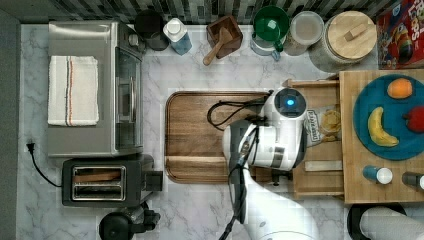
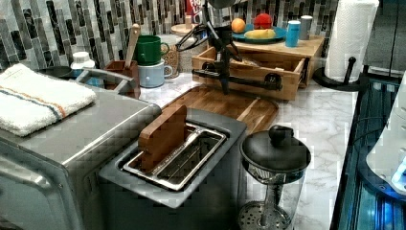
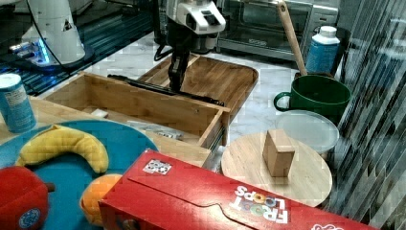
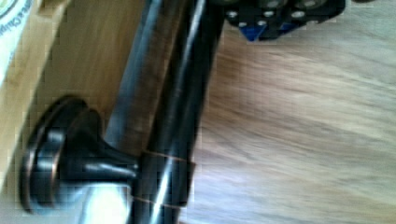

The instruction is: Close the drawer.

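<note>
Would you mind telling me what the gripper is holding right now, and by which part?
It cannot be told: the gripper is at the dark metal bar handle of the open light-wood drawer.

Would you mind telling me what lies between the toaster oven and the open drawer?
The brown cutting board lies between the toaster oven and the drawer, seen in the top view.

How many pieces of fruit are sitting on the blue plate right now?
3. On the blue plate, the banana lies at the centre, the orange toward the backsplash, and a red fruit at the top view's right edge. More may lie outside the frame.
</note>
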Robot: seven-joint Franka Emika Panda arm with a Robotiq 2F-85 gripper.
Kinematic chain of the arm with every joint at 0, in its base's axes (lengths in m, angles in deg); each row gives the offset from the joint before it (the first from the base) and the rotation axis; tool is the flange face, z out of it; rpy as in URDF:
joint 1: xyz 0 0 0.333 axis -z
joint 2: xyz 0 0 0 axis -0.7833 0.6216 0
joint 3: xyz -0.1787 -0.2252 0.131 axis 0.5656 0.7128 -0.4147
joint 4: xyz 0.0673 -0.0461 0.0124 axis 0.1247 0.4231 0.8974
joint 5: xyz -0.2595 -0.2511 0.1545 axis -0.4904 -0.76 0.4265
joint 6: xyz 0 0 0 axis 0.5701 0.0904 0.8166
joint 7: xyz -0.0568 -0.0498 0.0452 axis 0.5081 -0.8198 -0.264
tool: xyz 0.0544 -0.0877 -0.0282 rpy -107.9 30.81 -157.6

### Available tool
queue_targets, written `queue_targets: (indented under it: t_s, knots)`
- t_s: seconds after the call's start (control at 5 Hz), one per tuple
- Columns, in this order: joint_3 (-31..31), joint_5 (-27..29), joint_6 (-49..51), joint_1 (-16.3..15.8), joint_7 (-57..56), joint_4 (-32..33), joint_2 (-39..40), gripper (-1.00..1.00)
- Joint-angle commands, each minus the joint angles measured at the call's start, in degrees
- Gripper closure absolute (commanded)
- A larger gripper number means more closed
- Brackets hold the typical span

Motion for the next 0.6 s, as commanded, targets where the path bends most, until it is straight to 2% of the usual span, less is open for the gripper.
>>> queue_targets:
  t_s: [0.2, 0.4, 0.6]
  knots:
    - [11.02, -0.06, 2.64, 10.91, -8.92, -14.9, 4.97, 1.0]
    - [11.81, 0.7, 3.64, 12.88, -12.49, -19.86, 7.94, 1.0]
    - [12.51, 0.82, -1.17, 13.93, -13.42, -19.43, 8.2, 1.0]
